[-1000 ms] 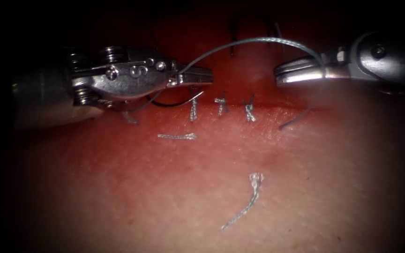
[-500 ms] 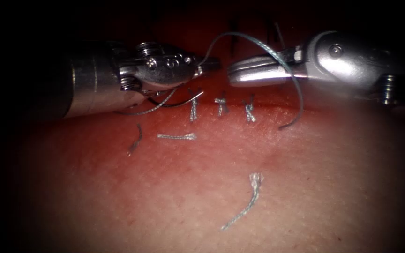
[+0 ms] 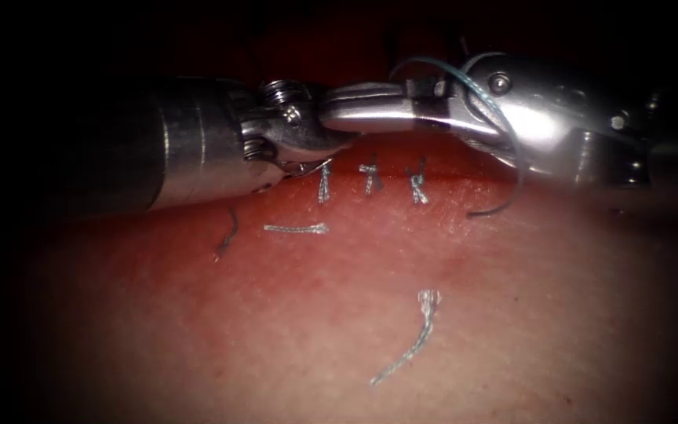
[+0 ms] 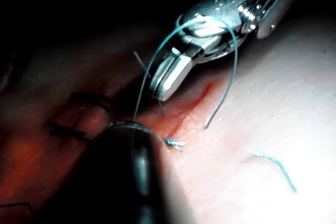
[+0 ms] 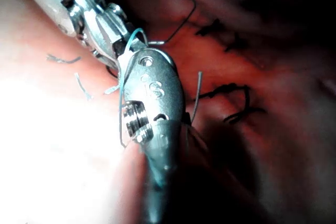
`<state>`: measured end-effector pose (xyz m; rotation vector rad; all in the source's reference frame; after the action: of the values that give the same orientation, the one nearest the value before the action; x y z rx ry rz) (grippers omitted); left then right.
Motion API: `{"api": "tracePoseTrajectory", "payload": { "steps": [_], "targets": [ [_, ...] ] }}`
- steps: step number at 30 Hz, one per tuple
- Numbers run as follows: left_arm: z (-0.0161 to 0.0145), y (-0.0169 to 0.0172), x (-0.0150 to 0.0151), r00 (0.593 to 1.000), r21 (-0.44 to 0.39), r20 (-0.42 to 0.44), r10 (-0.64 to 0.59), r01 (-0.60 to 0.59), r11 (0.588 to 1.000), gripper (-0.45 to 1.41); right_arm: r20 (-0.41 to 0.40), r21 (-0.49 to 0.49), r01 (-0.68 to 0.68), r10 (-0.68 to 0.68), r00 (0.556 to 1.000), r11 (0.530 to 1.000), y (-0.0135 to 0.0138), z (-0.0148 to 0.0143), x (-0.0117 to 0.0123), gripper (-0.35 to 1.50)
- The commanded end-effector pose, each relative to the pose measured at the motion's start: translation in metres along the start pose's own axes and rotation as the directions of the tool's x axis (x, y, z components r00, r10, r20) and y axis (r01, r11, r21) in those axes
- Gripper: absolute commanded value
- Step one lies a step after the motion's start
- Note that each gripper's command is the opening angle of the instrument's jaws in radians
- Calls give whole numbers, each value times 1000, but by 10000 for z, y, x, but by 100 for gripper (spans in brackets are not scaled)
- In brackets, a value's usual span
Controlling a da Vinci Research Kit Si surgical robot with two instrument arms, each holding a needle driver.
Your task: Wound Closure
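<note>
Left claw (image 3: 331, 126): you hold the thread (image 3: 504, 157) clamped between its jaws, above the stitched cut.
Right claw (image 3: 355, 110): its jaws lie together, holding nothing; the thread is looped around them.
Needle: I cannot tell where it lies.
Tissue (image 3: 339, 330): three knots (image 3: 370, 180) along the cut; cut ends of thread (image 3: 410, 345) lie loose below.
</note>
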<state>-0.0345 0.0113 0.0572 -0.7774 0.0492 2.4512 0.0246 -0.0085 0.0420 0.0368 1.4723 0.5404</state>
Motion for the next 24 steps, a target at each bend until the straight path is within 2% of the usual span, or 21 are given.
{"api": "tracePoseTrajectory", "payload": {
  "steps": [1,2,3,5,6,8,9,10,13,15,19,20,21,22,23,24],
  "targets": [
    [5,-2,3,1000,0,-3,2,-2,1000,-45,-7,-40,0,0,1000,999,3,10,-1,-35],
    [5,-2,3,1000,0,-3,2,-2,1000,-45,-7,-40,0,0,1000,999,3,10,-1,-35],
    [4,-1,2,1000,1,-3,3,-3,1000,-45,-4,-108,-3,3,1000,994,5,9,-1,-35],
    [3,1,1,1000,3,-1,4,-4,1000,-45,-2,-128,-4,3,1000,992,5,10,0,-35],
    [3,3,0,1000,3,-1,-2,2,1000,-45,13,-176,-8,10,1000,984,9,10,0,-35],
    [2,5,-1,1000,5,0,5,-5,1000,-45,31,-192,1,5,1000,981,11,10,0,-35],
    [1,10,-1,1000,11,4,16,-16,1000,-45,101,-208,15,7,995,978,16,11,-2,-30],
    [1,10,-1,1000,11,4,16,-16,1000,-45,101,-208,15,7,995,978,16,11,-2,-30],
    [-6,23,1,998,26,18,54,-54,998,-45,252,-206,100,-46,967,973,28,6,-12,-13],
    [-14,33,3,996,32,29,85,-86,996,-45,336,-205,149,-74,939,967,33,-1,-19,-13],
    [-23,41,5,992,42,44,118,-120,992,-45,399,-175,161,-79,914,971,36,-8,-22,-10],
    [-28,45,6,989,50,57,134,-136,989,-45,413,-155,163,-86,906,974,35,-13,-22,7],
    [-29,46,6,989,50,58,139,-142,989,-45,435,-136,160,-86,896,978,35,-14,-21,32],
    [-32,48,6,988,55,64,144,-147,988,-45,455,-121,156,-85,887,980,35,-14,-20,81],
    [-32,48,6,988,55,64,144,-147,988,-45,455,-121,156,-85,887,980,35,-14,-20,81],
    [-34,49,6,987,55,67,148,-152,987,-45,487,-96,151,-86,869,984,32,-13,-20,106]
  ]
}}
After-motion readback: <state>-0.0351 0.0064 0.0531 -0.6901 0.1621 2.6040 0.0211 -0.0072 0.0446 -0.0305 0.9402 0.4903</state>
